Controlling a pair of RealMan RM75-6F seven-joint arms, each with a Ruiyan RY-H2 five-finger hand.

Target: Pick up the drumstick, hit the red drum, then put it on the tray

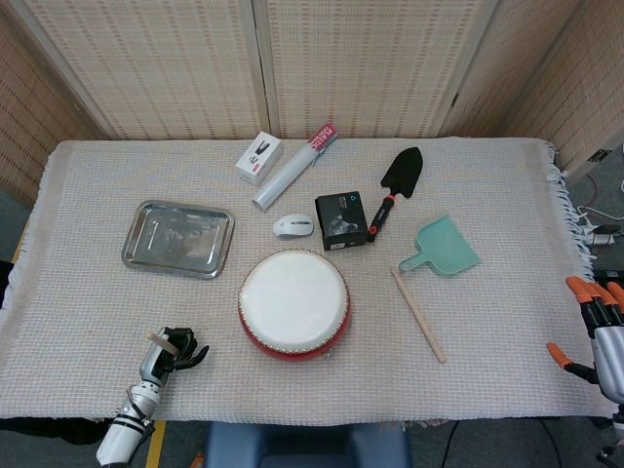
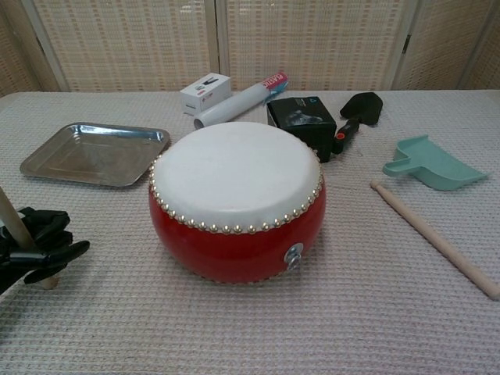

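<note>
The red drum with a white skin stands at the table's middle front. My left hand rests near the front-left edge, to the left of the drum, and grips a wooden drumstick that stands steeply with its lower end on the cloth. A second drumstick lies loose to the right of the drum. The metal tray sits behind and left of the drum with nothing in it. My right hand hangs off the table's right edge, fingers apart, holding nothing.
Behind the drum are a white mouse, a black box and a small black spade. A teal scoop lies at the right, a white box and a roll at the back.
</note>
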